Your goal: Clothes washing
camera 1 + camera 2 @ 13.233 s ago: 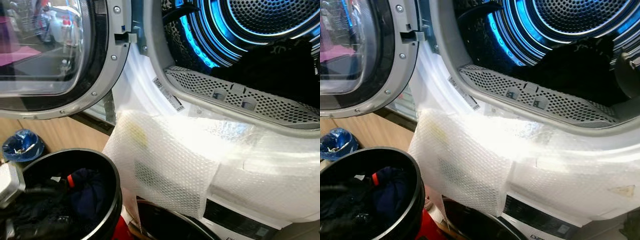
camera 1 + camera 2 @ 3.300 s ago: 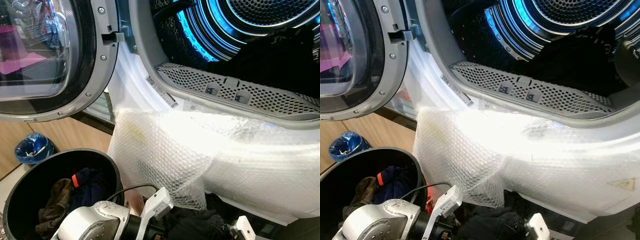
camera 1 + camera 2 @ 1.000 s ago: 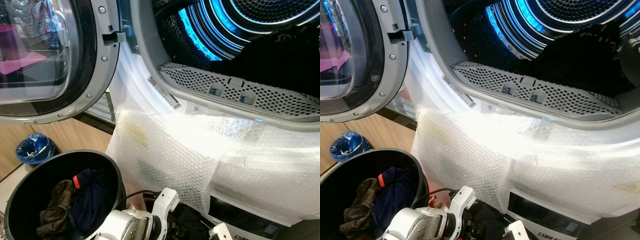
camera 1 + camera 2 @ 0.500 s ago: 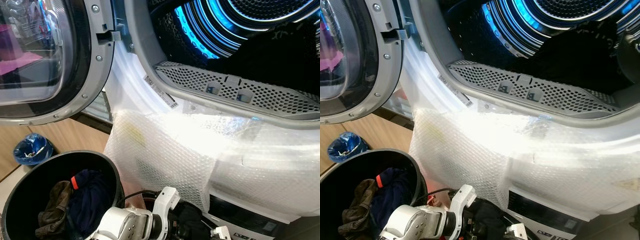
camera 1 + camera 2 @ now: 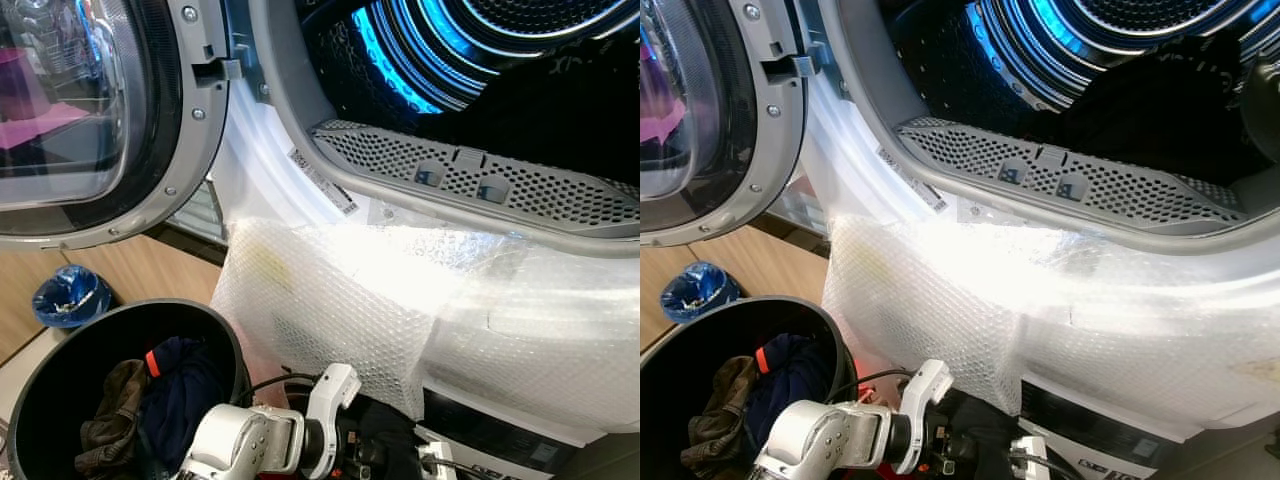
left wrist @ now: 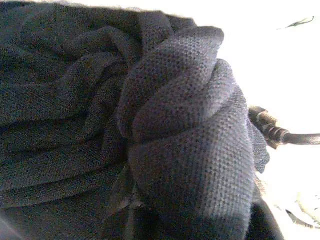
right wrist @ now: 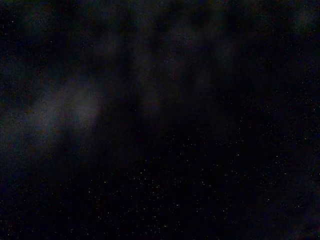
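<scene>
The robot's left hand [image 5: 375, 455] reaches low in front of the washing machine [image 5: 300, 190], its silver wrist beside the rim of a black laundry bin [image 5: 232, 345]. The hand is buried in a dark knitted garment [image 6: 185, 145], which bunches in thick folds right against the wrist camera; whether the fingers are clamped on the cloth or merely pressed into it cannot be told. From the head camera the same dark cloth [image 5: 385, 435] sits just below the lower edge of the bubble wrap [image 5: 340, 310] that covers the machine's white front.

The right hand [image 5: 1035, 462] is out of the head camera's view; how far it is open cannot be told, and its wrist view is almost wholly dark.

The bin holds a heap of clothes: an olive-brown piece [image 5: 108, 415] at the left and a navy piece with an orange tab [image 5: 180, 385] beside it.

The machine's door [image 5: 90, 120] stands swung open to the left. Inside the blue-lit drum [image 5: 430, 50], more dark laundry [image 5: 560, 120] lies behind the perforated grey sill [image 5: 480, 185]. A blue-lined wastebasket [image 5: 70, 297] stands on the pale floor [image 5: 150, 270], beyond the bin.
</scene>
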`<state>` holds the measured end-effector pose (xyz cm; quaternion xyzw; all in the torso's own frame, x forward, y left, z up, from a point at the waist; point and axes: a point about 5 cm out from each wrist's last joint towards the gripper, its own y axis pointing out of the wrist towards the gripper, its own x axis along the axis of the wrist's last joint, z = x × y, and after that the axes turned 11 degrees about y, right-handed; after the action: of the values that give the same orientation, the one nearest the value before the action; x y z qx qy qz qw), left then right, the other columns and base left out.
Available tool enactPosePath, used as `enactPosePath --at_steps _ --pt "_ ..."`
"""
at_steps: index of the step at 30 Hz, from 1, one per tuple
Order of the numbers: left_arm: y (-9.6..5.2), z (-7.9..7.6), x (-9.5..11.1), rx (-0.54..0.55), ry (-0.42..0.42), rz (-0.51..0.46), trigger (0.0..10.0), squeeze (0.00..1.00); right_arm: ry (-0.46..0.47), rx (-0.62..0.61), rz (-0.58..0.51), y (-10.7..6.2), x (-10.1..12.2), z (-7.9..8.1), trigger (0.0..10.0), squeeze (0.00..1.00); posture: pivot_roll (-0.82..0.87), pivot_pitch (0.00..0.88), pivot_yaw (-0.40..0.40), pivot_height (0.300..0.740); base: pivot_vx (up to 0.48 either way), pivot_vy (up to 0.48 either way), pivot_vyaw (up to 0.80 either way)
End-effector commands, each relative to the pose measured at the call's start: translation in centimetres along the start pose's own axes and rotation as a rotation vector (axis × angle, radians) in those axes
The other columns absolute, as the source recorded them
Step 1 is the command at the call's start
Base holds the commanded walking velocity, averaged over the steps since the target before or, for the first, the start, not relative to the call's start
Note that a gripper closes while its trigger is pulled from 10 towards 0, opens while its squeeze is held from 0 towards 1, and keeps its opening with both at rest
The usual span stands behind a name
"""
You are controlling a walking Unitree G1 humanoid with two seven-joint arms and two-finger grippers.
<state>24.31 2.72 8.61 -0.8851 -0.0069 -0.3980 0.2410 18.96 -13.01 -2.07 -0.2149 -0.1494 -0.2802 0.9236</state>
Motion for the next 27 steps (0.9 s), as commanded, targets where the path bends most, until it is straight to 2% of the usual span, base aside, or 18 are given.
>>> enactPosePath --at_steps 1,6,10,14,15,16,17,27 --pt "1.1 -2.9 1.8 -0.185 0.011 -0.069 0.0 0.0 0.013 -0.005 -0.042 0.8 0.4 0.1 10.0 0.0 0.03 0.097 0.034 0.74 0.0 0.0 0.0" --pt "1.2 -3.0 1.9 -0.191 0.01 -0.058 0.0 0.0 0.036 0.033 -0.083 0.9 0.8 0.4 10.0 0.0 0.03 0.097 0.038 0.74 0.0 0.0 0.0" --pt "1.4 -3.6 1.9 -0.224 -0.024 -0.049 0.0 0.0 0.066 0.061 -0.13 1.0 1.0 0.4 10.0 0.0 0.03 0.097 0.041 0.74 0.0 0.0 0.0" --pt "1.7 -4.0 2.4 -0.248 -0.03 -0.053 0.0 0.0 0.053 0.076 -0.185 1.2 1.6 0.4 10.0 0.0 0.03 0.092 0.047 0.74 0.0 0.0 0.0" --pt "1.7 -4.0 2.5 -0.252 -0.036 -0.054 0.0 0.0 0.057 0.087 -0.198 1.2 1.7 0.5 7.7 0.0 0.03 0.089 0.048 0.74 0.0 0.0 0.0" --pt "1.7 -4.0 2.5 -0.254 -0.04 -0.054 0.0 0.0 0.06 0.094 -0.205 1.2 1.8 0.5 7.7 0.0 0.03 0.089 0.048 0.74 0.0 0.0 0.0" --pt "1.8 -4.1 2.5 -0.259 -0.044 -0.053 0.0 0.0 0.062 0.102 -0.217 1.2 2.0 0.6 0.0 0.0 0.03 0.09 0.051 0.74 0.0 0.0 0.0" --pt "1.8 -4.3 2.5 -0.268 -0.068 -0.053 0.0 0.0 0.074 0.131 -0.258 1.1 2.2 0.6 0.0 0.0 0.03 0.089 0.053 0.74 0.0 0.0 0.0"
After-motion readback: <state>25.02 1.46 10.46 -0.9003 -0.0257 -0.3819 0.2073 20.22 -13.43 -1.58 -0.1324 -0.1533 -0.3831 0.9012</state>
